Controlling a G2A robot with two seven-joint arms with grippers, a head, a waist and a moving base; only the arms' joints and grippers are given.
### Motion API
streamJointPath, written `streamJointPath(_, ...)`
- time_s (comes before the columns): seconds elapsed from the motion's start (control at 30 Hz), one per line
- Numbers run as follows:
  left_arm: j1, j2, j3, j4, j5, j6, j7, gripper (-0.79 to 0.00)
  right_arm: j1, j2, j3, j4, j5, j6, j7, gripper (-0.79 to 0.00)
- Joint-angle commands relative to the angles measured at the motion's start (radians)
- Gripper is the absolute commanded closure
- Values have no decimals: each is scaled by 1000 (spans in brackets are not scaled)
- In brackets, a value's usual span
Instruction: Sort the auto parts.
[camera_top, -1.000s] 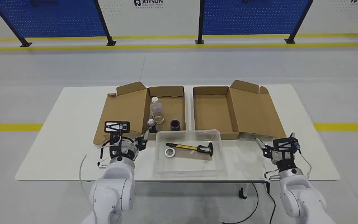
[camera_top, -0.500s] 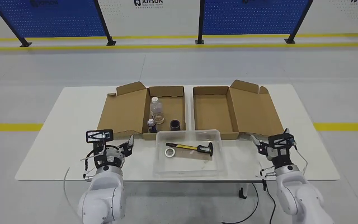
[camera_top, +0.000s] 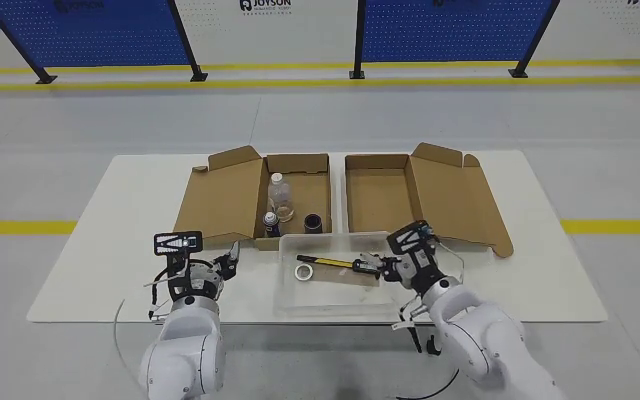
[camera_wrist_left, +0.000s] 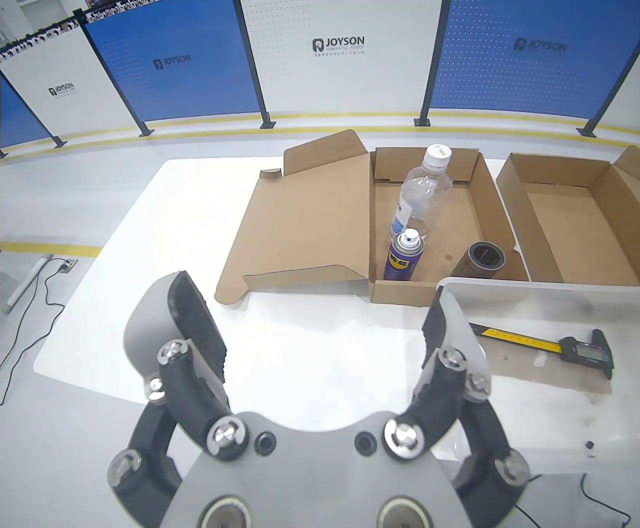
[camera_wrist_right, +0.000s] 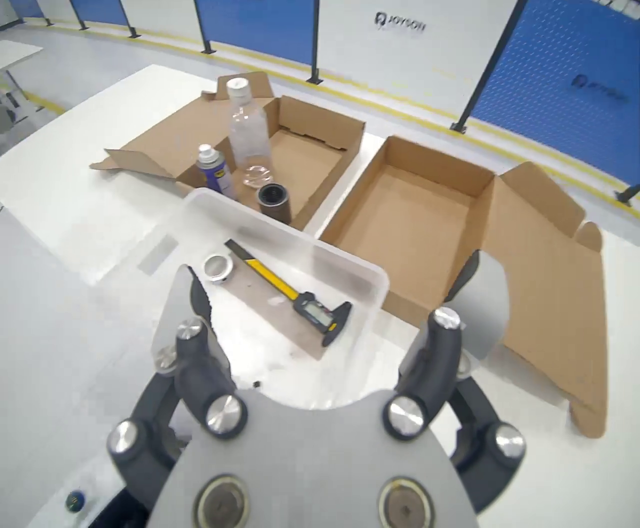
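Cardboard, brown and corrugated, forms the left box (camera_top: 305, 190) and the right box (camera_top: 380, 200), both open toward the far edge of your smooth white tabletop (camera_top: 120, 230). The left box holds a clear plastic bottle (camera_top: 279, 192), a blue spray can (camera_top: 270, 222) and a dark metal cylinder (camera_top: 313, 223). At the near edge, a translucent plastic tray (camera_wrist_right: 300, 240) carries a yellow-scaled digital caliper (camera_wrist_right: 295, 295) and a silver metal ring (camera_wrist_right: 218, 267). Both pincers gape: the left pincer (camera_wrist_left: 310, 295) is beside the tray, the right pincer (camera_wrist_right: 330, 270) over its end.

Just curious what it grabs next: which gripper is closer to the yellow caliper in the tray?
Right. The right gripper is beside the caliper, at one end of the tray; the left gripper is over the table past the other end.
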Motion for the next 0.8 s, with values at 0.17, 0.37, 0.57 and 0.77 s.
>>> streamJointPath(0.17, 0, 0, 0, 0, 0, 0, 0, -785, 109, -17, -106, 91, 19, 8, 167, -785)
streamJointPath(0.37, 0, 0, 0, 0, 0, 0, 0, -785, 131, -18, -124, 127, -26, -35, 140, -785)
streamJointPath(0.57, 0, 0, 0, 0, 0, 0, 0, -785, 131, -18, -124, 127, -26, -35, 140, -785)
streamJointPath(0.77, 0, 0, 0, 0, 0, 0, 0, -785, 132, -18, -126, 124, -21, -38, 134, -785)
